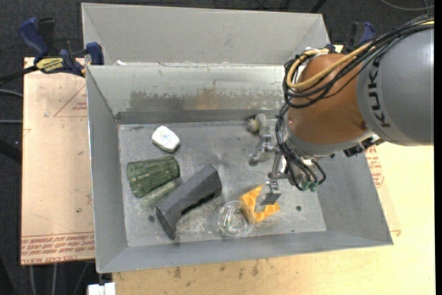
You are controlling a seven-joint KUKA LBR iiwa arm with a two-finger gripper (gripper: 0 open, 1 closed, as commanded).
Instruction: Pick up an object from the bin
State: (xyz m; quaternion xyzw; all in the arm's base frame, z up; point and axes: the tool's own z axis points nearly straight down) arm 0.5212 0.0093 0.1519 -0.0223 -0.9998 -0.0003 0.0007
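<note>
My gripper [263, 179] hangs low over the right half of the bin floor. Its two metal fingers stand apart, so it is open. The nearer fingertip [269, 198] comes down onto an orange and yellow crumpled thing [257, 209] near the front wall; I cannot tell whether it touches. Nothing shows between the fingers. A clear glass cup [233, 219] lies just left of the orange thing. A small beige ball [256, 124] rests at the back wall, behind the gripper.
To the left lie a dark grey wedge-shaped block [188, 198], a green glass tumbler [152, 177] on its side and a small white rounded piece [166, 138]. The arm with its orange cover and cables overhangs the bin's right wall.
</note>
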